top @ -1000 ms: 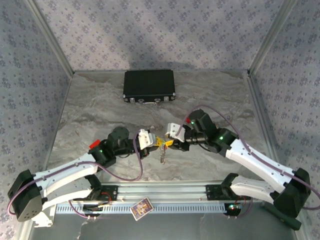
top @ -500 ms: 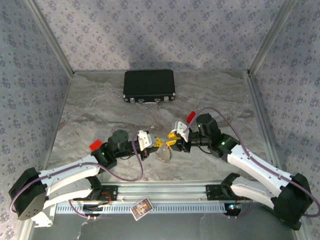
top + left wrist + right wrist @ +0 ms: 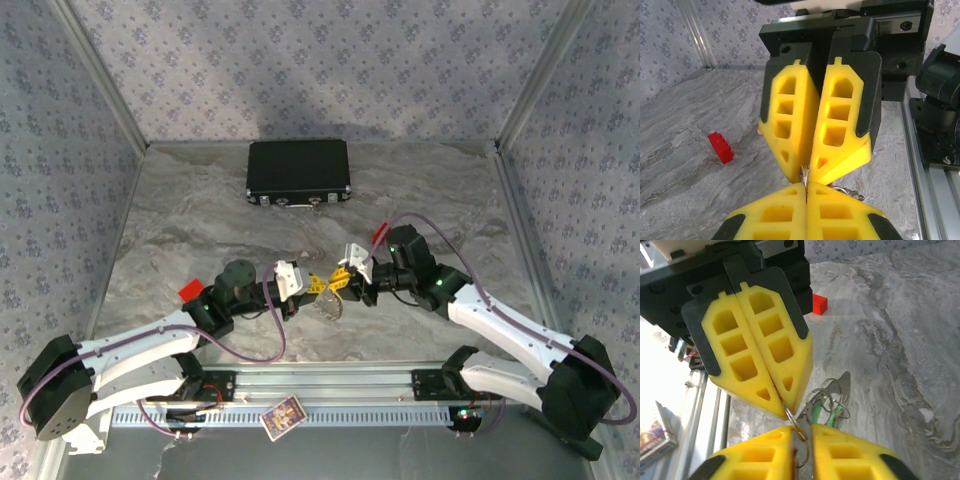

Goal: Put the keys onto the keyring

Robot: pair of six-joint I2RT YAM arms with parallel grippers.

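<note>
keyring [image 3: 794, 422] hangs between the two grippers, which meet tip to tip over the near middle of the table [image 3: 200, 220]. the left gripper [image 3: 318, 286] has its yellow fingers [image 3: 775, 215] pressed flat together, and the thin silvery wire comes out of the seam at their tips — a pinch on the ring. the right gripper [image 3: 342, 279] faces it from the other side. its fingers [image 3: 840, 450] stand narrow with a slim gap between them, and the wire runs down into that gap, but they are still closing on the ring. the keys [image 3: 817, 412] dangle in a small bunch from the loop, just beside the right fingertips — one green head shows, along with pale metal blades. a red block [image 3: 721, 147] lies on the table beside the left arm, well apart from the ring. a black case [image 3: 298, 172] sits at the far edge of the table.
</note>
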